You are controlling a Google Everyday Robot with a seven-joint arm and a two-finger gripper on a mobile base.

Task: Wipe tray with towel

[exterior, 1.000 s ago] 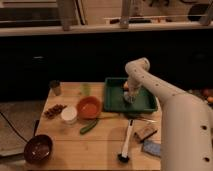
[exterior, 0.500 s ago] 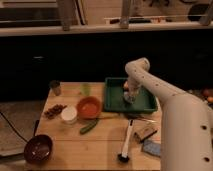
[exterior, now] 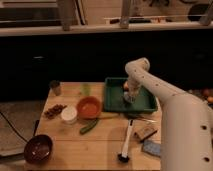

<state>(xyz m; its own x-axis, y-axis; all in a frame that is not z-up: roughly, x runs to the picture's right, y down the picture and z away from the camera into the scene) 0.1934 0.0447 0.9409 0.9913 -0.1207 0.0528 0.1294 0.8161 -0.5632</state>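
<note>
Towel (exterior: 128,98) shows as a pale bundle right at the tip of the pincer (exterior: 130,94), inside the dark-green tray (exterior: 114,98) into which the pincer reaches down. Whether the pincer is clenched on the towel or released cannot be told.

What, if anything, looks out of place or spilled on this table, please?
Nothing stands out: the orange bowl sits upright and nothing looks spilled. The gripper is down inside the tray, at the towel.
</note>
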